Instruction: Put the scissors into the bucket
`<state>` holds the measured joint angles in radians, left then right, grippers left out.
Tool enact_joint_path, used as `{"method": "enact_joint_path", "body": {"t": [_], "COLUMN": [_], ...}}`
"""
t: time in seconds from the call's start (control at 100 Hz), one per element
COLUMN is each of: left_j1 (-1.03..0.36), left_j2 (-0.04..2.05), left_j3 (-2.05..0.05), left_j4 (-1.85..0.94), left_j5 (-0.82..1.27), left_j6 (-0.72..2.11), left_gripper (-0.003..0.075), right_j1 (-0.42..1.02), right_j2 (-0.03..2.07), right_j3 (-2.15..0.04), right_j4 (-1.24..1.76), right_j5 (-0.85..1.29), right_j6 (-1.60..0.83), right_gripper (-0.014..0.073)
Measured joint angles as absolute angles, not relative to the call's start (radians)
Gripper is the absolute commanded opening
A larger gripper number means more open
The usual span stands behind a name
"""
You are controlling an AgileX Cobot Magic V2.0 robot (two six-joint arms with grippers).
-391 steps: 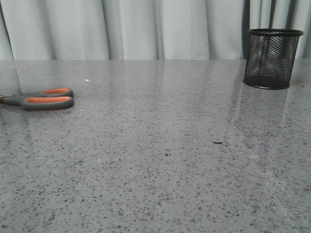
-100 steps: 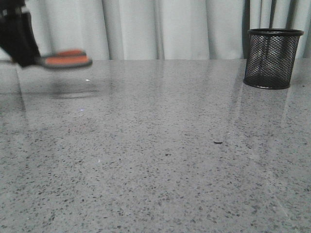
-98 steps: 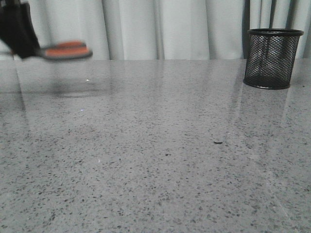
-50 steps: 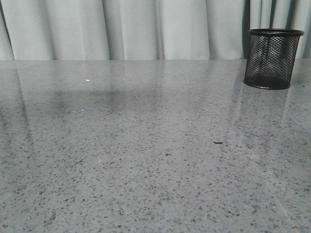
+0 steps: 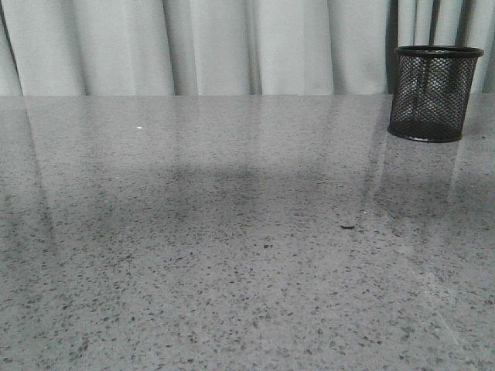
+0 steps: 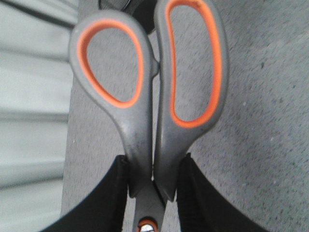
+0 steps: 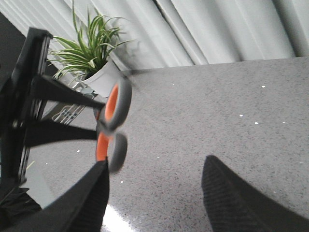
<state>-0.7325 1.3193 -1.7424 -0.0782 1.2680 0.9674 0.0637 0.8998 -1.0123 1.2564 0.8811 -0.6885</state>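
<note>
The scissors [image 6: 145, 96], dark grey handles lined with orange, are clamped near the pivot between the two black fingers [image 6: 113, 193] of my left gripper [image 6: 152, 176], held above the table. They also show in the right wrist view [image 7: 113, 125], in the air, held by the left arm [image 7: 29, 106]. My right gripper [image 7: 154, 169] is open and empty above the table. The bucket [image 5: 434, 93], a black wire-mesh cup, stands upright at the far right of the table in the front view. Neither gripper nor the scissors appear in the front view.
A grey speckled table [image 5: 232, 255] with a white curtain [image 5: 232, 46] behind it. A potted green plant [image 7: 91, 58] stands off the table's far side in the right wrist view. A small dark speck [image 5: 346, 227] lies on the table.
The left gripper with the scissors rose from the far left of the front view and left that view. Its shadow on the table has moved toward the middle.
</note>
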Motion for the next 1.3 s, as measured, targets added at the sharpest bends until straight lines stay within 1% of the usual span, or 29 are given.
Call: {"method": "enact_joint_path", "body": {"t": [0.15, 0.3, 0.52, 0.86, 0.93, 0.98, 1.05, 1.3], "left_j1": [-0.792, -0.819, -0.819, -0.819, -0.819, -0.819, -0.819, -0.819], "left_j2": [1.319, 1.321, 1.339, 1.381, 1.389, 1.395, 1.403, 1.422], "left_j3": [-1.742, -1.742, -1.742, -1.742, -1.742, -1.742, -1.742, -1.742], "left_j4": [-0.072, -0.067, -0.067, -0.067, -0.067, -0.067, -0.067, -0.083], "left_j5": [1.226, 1.199, 1.18, 1.133, 1.117, 1.113, 1.111, 1.088], "left_j6": [0.932, 0.906, 0.883, 0.862, 0.86, 0.86, 0.86, 0.86], "left_gripper": [-0.0021, -0.0021, -0.0021, -0.002, -0.0021, -0.002, -0.002, -0.0016], "right_j1": [0.064, 0.064, 0.064, 0.064, 0.064, 0.064, 0.064, 0.064], "right_j2": [0.975, 1.044, 1.113, 1.172, 1.184, 1.191, 1.2, 1.224], "right_j3": [-1.075, -1.124, -1.171, -1.188, -1.188, -1.188, -1.188, -1.19], "right_j4": [1.291, 1.324, 1.35, 1.387, 1.388, 1.388, 1.388, 1.39], "right_j5": [0.943, 1.001, 1.064, 1.092, 1.095, 1.095, 1.096, 1.115], "right_j6": [-0.697, -0.697, -0.711, -0.733, -0.733, -0.733, -0.733, -0.739], "right_gripper": [0.0381, 0.0381, 0.0381, 0.0381, 0.037, 0.0339, 0.0265, -0.0057]}}
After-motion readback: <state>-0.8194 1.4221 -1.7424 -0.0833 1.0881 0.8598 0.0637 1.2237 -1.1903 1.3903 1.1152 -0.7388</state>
